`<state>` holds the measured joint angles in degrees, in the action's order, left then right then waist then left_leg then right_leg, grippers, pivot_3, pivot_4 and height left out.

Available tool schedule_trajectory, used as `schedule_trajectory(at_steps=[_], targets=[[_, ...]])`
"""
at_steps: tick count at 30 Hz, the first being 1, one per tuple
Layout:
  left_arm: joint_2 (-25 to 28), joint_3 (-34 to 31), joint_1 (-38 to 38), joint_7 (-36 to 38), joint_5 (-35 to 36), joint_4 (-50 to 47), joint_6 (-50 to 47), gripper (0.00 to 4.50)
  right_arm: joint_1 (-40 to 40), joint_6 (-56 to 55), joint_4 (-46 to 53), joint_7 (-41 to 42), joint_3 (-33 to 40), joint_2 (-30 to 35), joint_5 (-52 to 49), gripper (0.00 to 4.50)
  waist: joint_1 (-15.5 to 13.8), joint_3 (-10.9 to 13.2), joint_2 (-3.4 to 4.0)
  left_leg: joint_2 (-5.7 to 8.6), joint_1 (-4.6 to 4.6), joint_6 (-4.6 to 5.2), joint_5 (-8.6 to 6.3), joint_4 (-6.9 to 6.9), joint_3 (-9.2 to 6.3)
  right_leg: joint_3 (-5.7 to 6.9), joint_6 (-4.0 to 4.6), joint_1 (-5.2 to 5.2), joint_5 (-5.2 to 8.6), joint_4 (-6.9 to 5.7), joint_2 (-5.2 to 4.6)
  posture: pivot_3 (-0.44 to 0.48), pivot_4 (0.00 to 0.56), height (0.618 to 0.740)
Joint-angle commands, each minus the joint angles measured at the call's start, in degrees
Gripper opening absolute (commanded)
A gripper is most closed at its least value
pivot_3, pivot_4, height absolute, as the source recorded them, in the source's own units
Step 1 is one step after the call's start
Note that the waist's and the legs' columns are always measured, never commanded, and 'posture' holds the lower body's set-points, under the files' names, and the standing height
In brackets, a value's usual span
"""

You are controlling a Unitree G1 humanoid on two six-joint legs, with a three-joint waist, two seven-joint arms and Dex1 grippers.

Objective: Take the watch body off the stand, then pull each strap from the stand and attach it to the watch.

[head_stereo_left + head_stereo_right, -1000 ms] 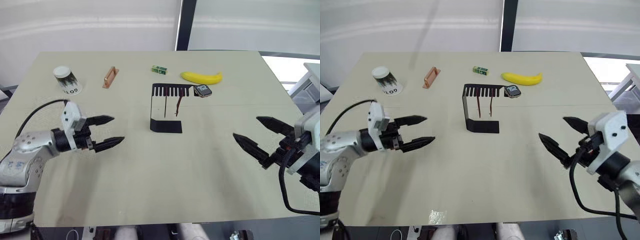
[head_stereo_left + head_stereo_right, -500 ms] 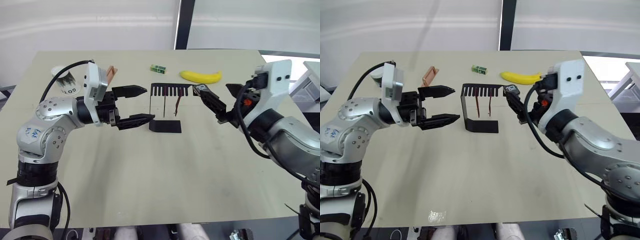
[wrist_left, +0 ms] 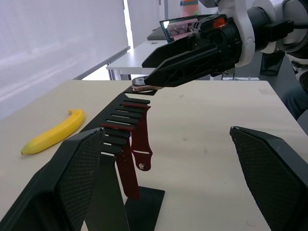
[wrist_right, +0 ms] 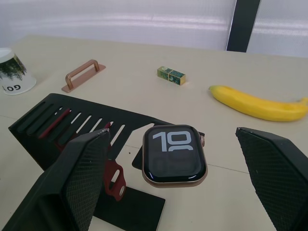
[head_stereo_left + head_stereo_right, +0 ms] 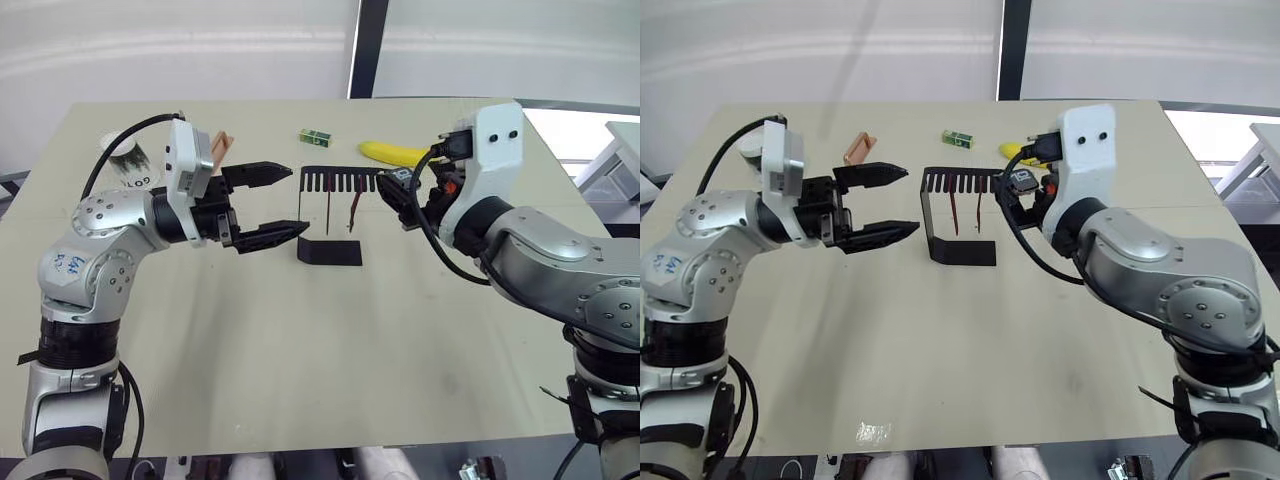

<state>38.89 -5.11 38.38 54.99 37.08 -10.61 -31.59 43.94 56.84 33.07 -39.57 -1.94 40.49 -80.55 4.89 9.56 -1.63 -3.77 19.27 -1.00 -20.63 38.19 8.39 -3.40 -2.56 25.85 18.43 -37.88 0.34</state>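
Note:
The black stand (image 5: 330,251) stands mid-table, its slotted top plate (image 4: 72,118) level. The watch body (image 4: 174,154), black-faced with a rose-gold rim, lies on the right end of that plate. Two dark-red straps (image 3: 140,143) (image 3: 126,168) hang from the slots, also seen in the head view as straps (image 5: 955,212). My right gripper (image 4: 172,132) is open, one finger on each side of the watch body, not touching it. My left gripper (image 5: 297,200) is open just left of the stand, fingers pointing at it.
A banana (image 5: 400,153) lies behind the stand at the right, close to my right arm. A small green box (image 5: 317,136) sits behind the stand. A copper handle (image 5: 862,150) and a paper cup (image 5: 125,160) are at the back left.
Both arms came up from the table's front to the stand. In the last half second the right gripper closed in around the watch body; the left edged nearer the stand.

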Motion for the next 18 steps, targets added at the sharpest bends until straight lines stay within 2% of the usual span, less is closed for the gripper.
schedule_trajectory(at_steps=[1,7,8,9,18], targets=[[0.1,-1.0,-0.2,-0.2,-0.1,-2.0,1.1,4.5,1.1,0.4,0.1,-0.3,1.3,-0.6,1.4,4.45,0.0,0.0,0.0,0.0,0.0,0.0,0.0,0.0,0.0,0.0,0.0,0.0,0.0,0.0,0.0,0.0,0.15,0.74],[0.2,-1.2,-0.5,-0.2,0.0,-2.2,1.4,4.5,0.9,1.3,-0.1,0.0,1.4,-2.4,1.9,4.45,0.0,0.0,0.0,0.0,0.01,0.0,0.0,0.0,0.0,0.0,0.0,0.0,0.0,0.0,0.0,0.0,0.15,0.74],[0.2,-1.3,-0.6,-0.3,-0.1,-2.2,1.5,4.5,0.9,1.5,-0.2,0.0,1.5,-2.6,2.1,4.06,0.0,0.0,0.0,0.0,0.01,0.0,0.0,0.0,0.0,0.0,0.0,0.01,0.0,0.0,0.0,0.0,0.15,0.74],[0.2,-1.3,-0.7,-0.3,-0.1,-2.2,1.5,4.5,1.0,1.6,-0.3,0.1,1.5,-2.6,2.4,3.94,0.0,0.0,0.0,0.0,0.01,0.0,0.0,0.0,0.0,0.0,0.0,0.0,0.0,0.0,0.0,0.0,0.15,0.74],[0.5,-1.6,-1.3,-0.4,-0.1,-2.6,1.6,4.5,1.0,2.9,-0.7,0.9,1.9,-3.3,3.2,3.94,0.0,0.0,0.0,0.0,0.01,0.0,0.0,0.0,0.0,0.0,0.0,0.01,0.0,0.0,0.0,0.0,0.15,0.74]])
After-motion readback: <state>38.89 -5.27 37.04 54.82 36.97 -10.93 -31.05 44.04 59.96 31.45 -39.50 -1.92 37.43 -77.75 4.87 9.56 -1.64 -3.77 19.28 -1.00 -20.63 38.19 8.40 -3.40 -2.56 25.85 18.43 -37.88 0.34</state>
